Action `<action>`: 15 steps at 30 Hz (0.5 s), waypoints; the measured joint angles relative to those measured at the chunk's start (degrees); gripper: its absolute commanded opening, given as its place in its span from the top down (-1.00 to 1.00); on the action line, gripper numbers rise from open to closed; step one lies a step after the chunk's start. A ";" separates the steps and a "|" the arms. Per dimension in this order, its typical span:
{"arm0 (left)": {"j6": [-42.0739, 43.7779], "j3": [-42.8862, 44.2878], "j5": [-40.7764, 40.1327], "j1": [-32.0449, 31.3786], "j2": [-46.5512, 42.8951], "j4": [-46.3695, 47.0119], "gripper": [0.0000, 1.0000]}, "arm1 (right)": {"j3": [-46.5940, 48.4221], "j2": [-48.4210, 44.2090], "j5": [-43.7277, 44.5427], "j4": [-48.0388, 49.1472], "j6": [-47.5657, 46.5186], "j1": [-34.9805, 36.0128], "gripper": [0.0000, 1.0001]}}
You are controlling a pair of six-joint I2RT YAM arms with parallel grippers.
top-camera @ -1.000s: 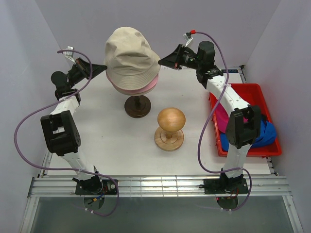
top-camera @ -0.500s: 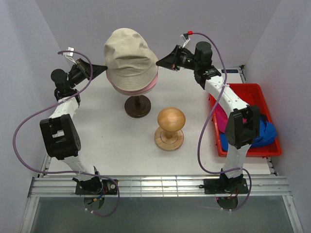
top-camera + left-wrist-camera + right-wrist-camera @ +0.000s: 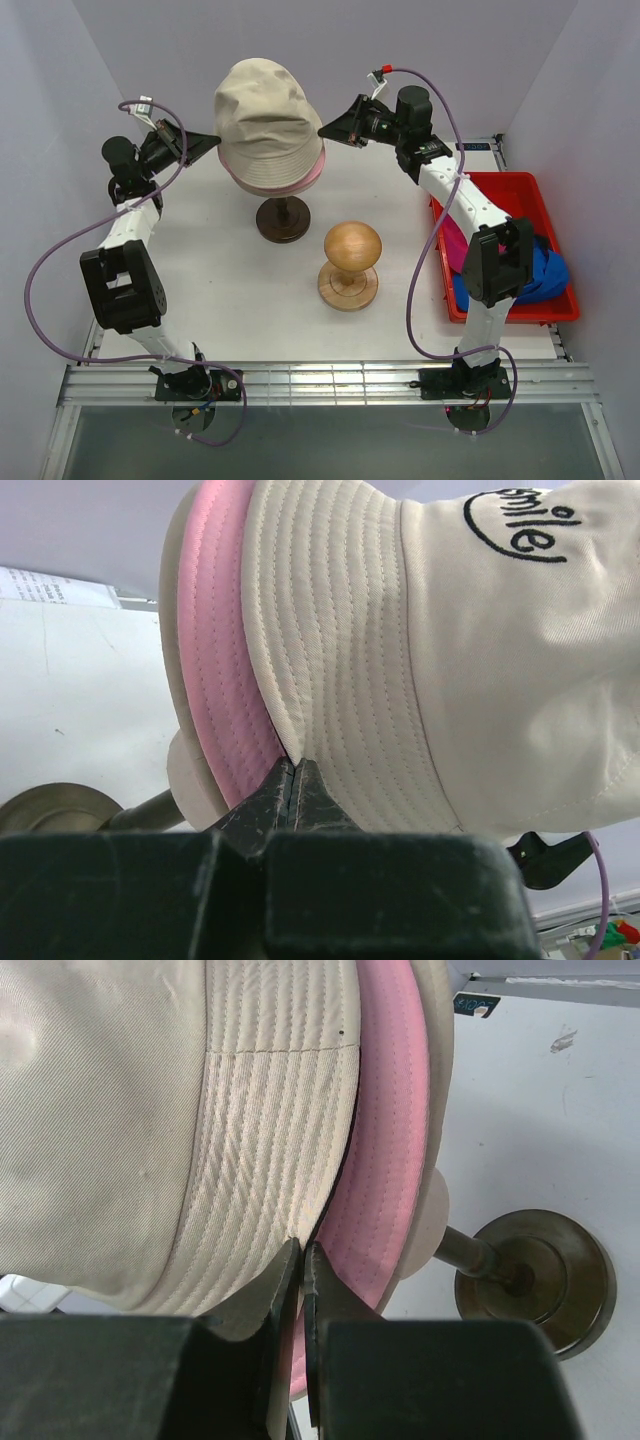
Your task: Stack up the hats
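- I see the beige bucket hat [image 3: 268, 115] stacked over the pink bucket hat [image 3: 305, 179], pink brim showing.
- Magenta cap [image 3: 451, 249] and blue cap [image 3: 547, 273] lie together in the red bin [image 3: 505, 180].

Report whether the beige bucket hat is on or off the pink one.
On. The beige bucket hat sits pulled down over the pink bucket hat, and the pink brim shows beneath the beige brim.

Three bucket hats [image 3: 265, 110] [image 3: 303, 183], two caps [image 3: 452, 250] [image 3: 548, 272] — plus two wooden stands [image 3: 283, 220] [image 3: 351, 250], one red bin [image 3: 500, 180].
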 measured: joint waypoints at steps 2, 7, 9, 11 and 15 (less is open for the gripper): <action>0.48 0.61 0.02 0.00 0.00 -2.25 1.00 | 0.04 0.00 0.22 -0.20 -0.31 0.00 0.84; 5.51 4.17 -0.31 0.00 -0.02 -12.37 1.00 | -0.20 -0.07 0.94 -0.33 -1.09 0.02 0.84; 7.76 5.05 -0.48 -0.02 -0.04 -15.39 1.00 | -1.20 -0.55 1.07 0.02 -1.51 -0.02 0.84; 9.38 5.27 -0.94 -0.04 -0.22 -17.16 1.00 | -2.75 -1.42 1.33 1.01 -1.77 -0.09 0.84; 11.96 5.35 -2.05 -0.20 -0.74 -19.12 1.00 | -4.92 -2.75 1.49 2.82 -1.90 -0.37 0.84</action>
